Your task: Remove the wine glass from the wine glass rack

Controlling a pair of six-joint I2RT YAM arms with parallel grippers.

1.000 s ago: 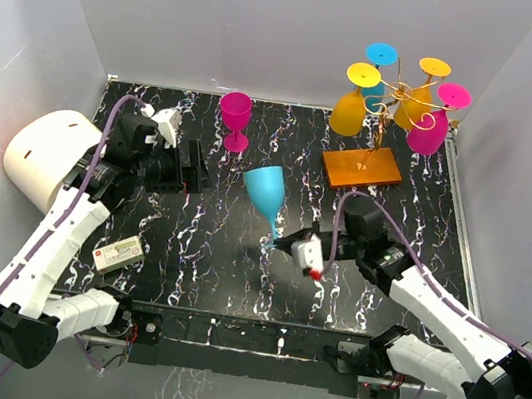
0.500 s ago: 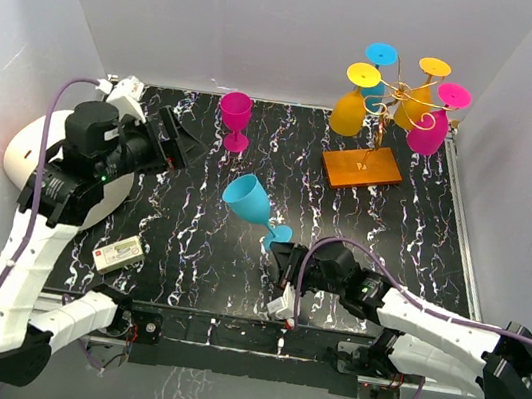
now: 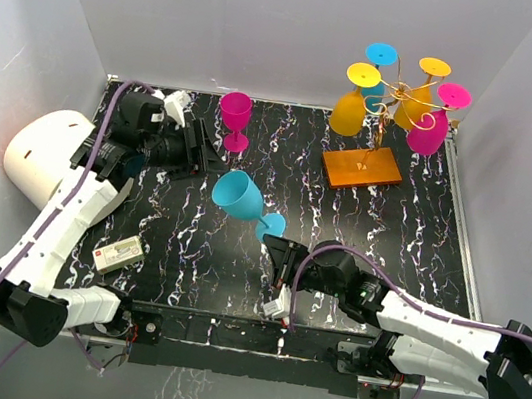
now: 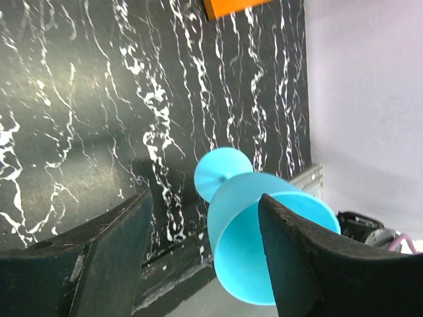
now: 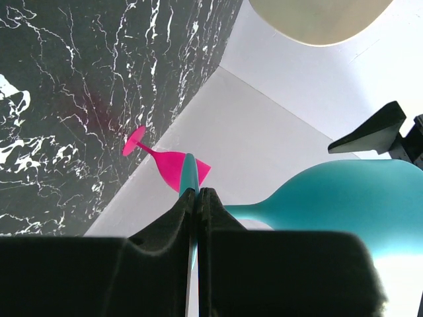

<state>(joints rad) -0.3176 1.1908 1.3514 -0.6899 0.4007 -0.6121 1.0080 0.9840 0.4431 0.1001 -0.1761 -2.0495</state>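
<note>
The wine glass rack (image 3: 397, 87), gold wire on an orange base (image 3: 362, 166), stands at the back right with several coloured glasses hanging from it. A blue wine glass (image 3: 240, 197) hangs tilted over the table's middle, bowl to the left. My right gripper (image 3: 278, 249) is shut on the rim of its foot (image 5: 190, 173). My left gripper (image 3: 214, 155) is open just behind and left of the bowl. In the left wrist view the bowl (image 4: 246, 231) shows beyond the spread fingers (image 4: 106, 257), untouched.
A pink wine glass (image 3: 234, 119) stands upright at the back of the table, close to the left gripper. A white cylinder (image 3: 43, 155) lies at the left edge and a small box (image 3: 117, 255) sits near the front left. Walls close in both sides.
The right gripper turned almost in place and tipped the blue glass further leftward. The left arm lifted, then swung back toward the bowl, its jaws narrowing.
</note>
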